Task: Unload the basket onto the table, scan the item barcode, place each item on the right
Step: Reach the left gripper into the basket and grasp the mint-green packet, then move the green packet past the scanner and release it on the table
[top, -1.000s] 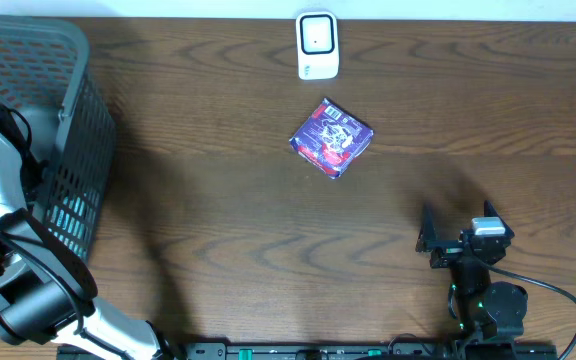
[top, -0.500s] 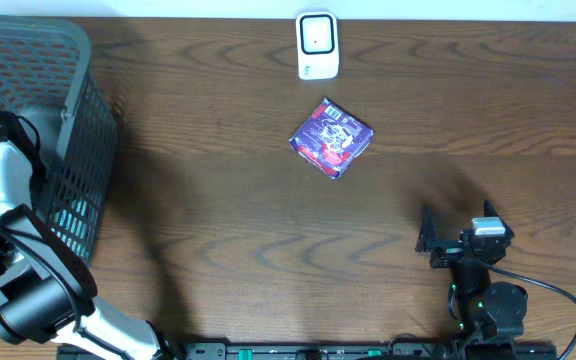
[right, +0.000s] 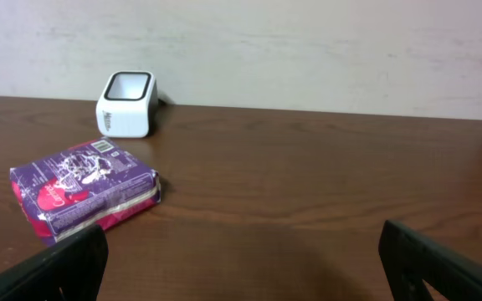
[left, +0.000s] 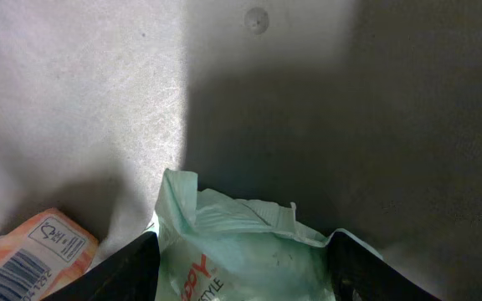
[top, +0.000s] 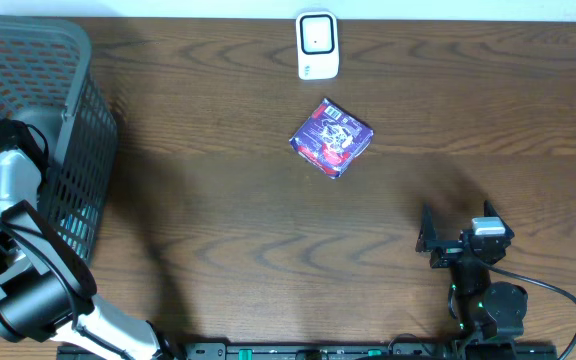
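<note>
Overhead: the left arm reaches into the grey basket at the left of the tabletop. A purple packet lies near the white barcode scanner, not touching it.

Left wrist: the left jaws flank a pale green packet beside an orange barcoded pack. They perhaps touch the packet; I cannot tell whether they grip it.

Right wrist: the right jaws stand wide open, facing the purple packet.

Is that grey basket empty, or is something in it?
Not empty: the left wrist view, inside the basket, shows a green packet and an orange packet lying on its floor.
</note>
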Controlling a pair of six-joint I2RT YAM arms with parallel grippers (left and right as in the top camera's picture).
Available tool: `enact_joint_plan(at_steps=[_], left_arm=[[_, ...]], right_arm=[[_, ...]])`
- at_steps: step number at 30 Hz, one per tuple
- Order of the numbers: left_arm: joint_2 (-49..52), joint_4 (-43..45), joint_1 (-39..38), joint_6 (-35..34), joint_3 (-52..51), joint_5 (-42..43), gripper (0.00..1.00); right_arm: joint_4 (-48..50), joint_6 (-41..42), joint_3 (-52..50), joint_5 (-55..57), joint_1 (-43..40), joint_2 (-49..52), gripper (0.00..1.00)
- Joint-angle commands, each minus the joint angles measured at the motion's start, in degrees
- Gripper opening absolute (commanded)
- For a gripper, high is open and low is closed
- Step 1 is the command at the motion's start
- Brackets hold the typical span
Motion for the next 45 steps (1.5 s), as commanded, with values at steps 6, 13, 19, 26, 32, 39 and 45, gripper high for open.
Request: enact_joint_plan(at_steps=[6,13,19,26,32,39,45], left_arm=[[2.0,0.1,-0.2,0.1,0.1,-2.2,0.07],[-3.2,-4.2,-0.2,-1.7,11.5,-1.8,0.07],[-16.3,-1.2,-0.2,-10.4,23.6,-1.5,0.07],[-31.6,10.4,-2.3,-12.7,24.7,28.6,0.07],[-34.6,16.3,-20.8,-14.8,24.7,39.5,0.07],[-26.7,10.4,-45.9,-8.5,24.5,21.1,0.07],[-15.6,3.1,-54.2,-8.5,24.5,11.1,0.08]], right_arm=[[-0.2,-0.6,-0.1,-0.3,-0.4,-0.2,0.99],[-0.2,-0.6,-0.1,-0.3,-0.4,-0.2,0.99],[-0.2,-0.6,-0.1,-0.3,-0.4,-0.2,0.99],[-0.2,-0.6,-0.1,-0.3,-0.4,-0.2,0.99],[-0.2,-0.6,-0.1,-0.3,-0.4,-0.2,0.99],[-0.2,-0.6,-0.1,-0.3,-0.4,-0.2,0.99],[-0.2,-0.6,-0.1,-0.3,-0.4,-0.2,0.99]])
